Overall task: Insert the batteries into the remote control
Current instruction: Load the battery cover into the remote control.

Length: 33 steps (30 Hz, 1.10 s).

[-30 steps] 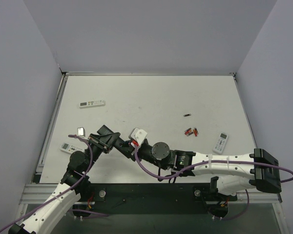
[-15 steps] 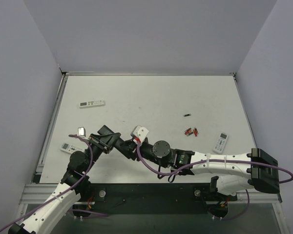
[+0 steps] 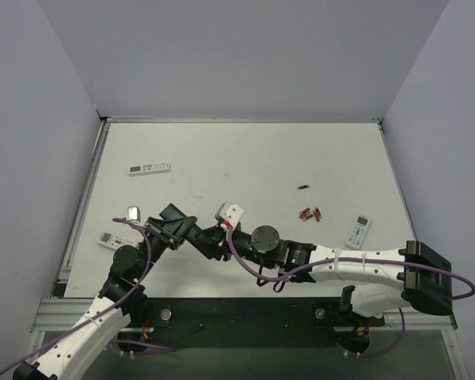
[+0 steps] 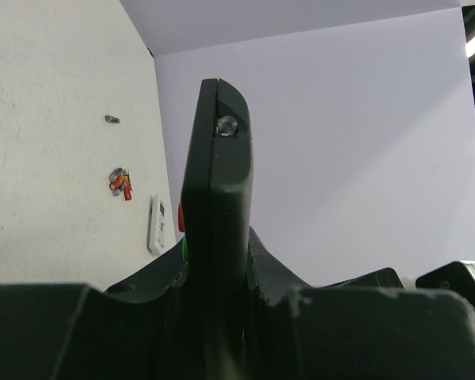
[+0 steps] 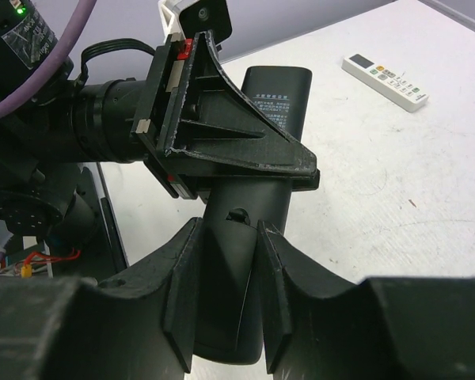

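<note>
The black remote control [image 3: 196, 234] is held off the table between both grippers near the front left. My left gripper [image 3: 178, 229] is shut on it; in the left wrist view the remote [image 4: 215, 158] stands on edge out of the jaws of this gripper [image 4: 214, 265]. My right gripper [image 5: 228, 293] has its fingers closed on both sides of the remote's near end [image 5: 277, 103], just to the right of the left gripper [image 5: 222, 142]. The red, green and dark batteries [image 3: 309, 213] lie in a small cluster at mid right, also in the left wrist view [image 4: 120, 182]. One dark cell [image 3: 303, 188] lies apart, farther back.
A long white remote [image 3: 149, 168] lies at the far left. A small white remote [image 3: 109, 240] lies at the left edge, another [image 3: 358, 231] at the right by the batteries. A small grey rectangular piece [image 3: 131, 212] beside the left gripper is its wrist camera.
The right gripper and wrist have shifted slightly to the right, away from the left gripper. The left arm has barely moved.
</note>
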{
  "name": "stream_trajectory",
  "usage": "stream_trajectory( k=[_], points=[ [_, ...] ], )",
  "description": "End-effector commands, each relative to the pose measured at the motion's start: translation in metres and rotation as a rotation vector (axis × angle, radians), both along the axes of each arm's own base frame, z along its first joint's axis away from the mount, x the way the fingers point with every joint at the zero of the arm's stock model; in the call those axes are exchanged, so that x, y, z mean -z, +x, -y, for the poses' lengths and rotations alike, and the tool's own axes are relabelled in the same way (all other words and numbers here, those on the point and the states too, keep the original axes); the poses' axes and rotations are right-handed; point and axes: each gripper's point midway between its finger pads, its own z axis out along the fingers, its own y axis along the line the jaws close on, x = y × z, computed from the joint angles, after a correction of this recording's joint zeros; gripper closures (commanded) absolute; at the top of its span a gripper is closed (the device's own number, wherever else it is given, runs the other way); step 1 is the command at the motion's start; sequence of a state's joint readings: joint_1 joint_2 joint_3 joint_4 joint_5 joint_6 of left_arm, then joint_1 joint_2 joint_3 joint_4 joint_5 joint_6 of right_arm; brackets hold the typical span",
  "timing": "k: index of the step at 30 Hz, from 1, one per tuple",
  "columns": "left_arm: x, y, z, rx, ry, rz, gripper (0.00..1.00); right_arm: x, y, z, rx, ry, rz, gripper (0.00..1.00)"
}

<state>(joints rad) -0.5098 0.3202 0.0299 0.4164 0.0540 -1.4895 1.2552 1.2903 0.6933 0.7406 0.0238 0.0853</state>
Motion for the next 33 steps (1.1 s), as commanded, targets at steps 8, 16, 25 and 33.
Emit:
stream_trajectory(
  k=[8, 16, 25, 33],
  points=[
    [0.001, 0.001, -0.008, -0.033, -0.088, 0.034, 1.0, 0.018, 0.0, 0.009, -0.007, -0.073, -0.006, 0.64],
    [0.002, 0.001, -0.008, -0.031, -0.08, 0.036, 1.0, 0.006, 0.0, 0.008, -0.007, -0.049, 0.0, 0.44],
    [0.003, 0.001, -0.004, -0.02, -0.042, 0.058, 1.0, -0.041, -0.007, 0.009, -0.025, 0.036, -0.032, 0.22],
    [-0.008, -0.002, -0.004, -0.024, -0.016, 0.143, 1.0, -0.068, 0.008, 0.031, 0.156, 0.194, -0.368, 0.16]
  ],
)
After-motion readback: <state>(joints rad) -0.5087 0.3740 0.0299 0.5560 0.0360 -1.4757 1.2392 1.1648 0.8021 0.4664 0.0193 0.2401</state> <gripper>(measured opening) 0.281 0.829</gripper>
